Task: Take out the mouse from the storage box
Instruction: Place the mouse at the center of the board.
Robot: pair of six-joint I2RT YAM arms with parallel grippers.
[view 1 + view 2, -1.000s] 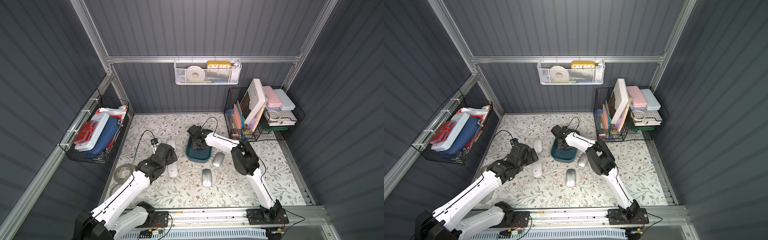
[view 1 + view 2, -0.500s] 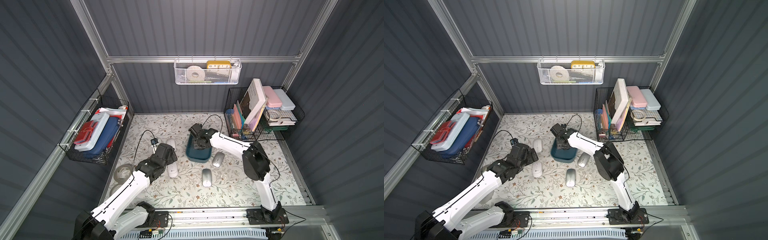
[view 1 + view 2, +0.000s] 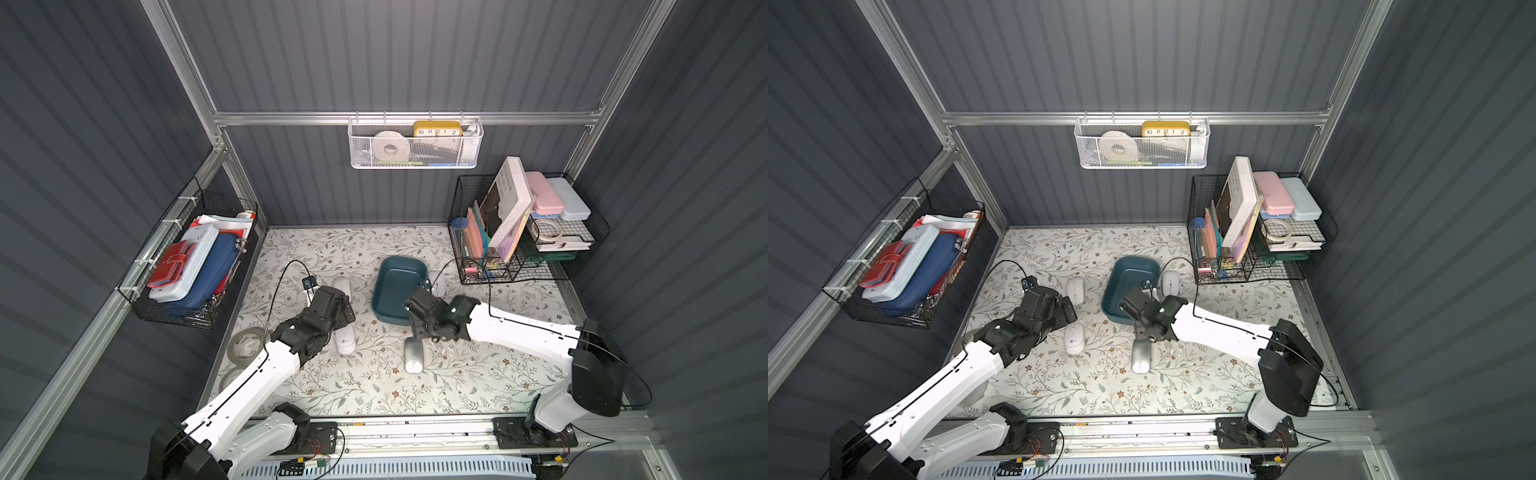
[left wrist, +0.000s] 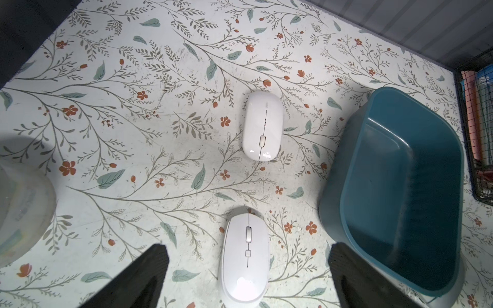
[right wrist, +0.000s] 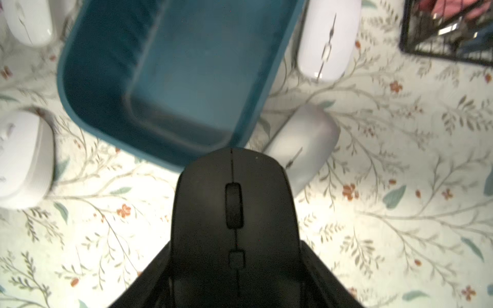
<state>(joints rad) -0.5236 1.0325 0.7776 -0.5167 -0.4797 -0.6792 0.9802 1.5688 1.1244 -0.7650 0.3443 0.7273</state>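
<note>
**A:** Where's the mouse?

**B:** I'm gripping the black mouse in my R end effector, jaws closing partway on its sides. It's hanging outside the storage box, just beside one short end, over the table.

**A:** And the box?

**B:** It's sitting flat on the table w/ its bare bottom showing. A gray mouse is lying right beside it.

**A:** L side?

**B:** My L end effector is hovering spread wide, holding nothing, over a white mouse.
</note>
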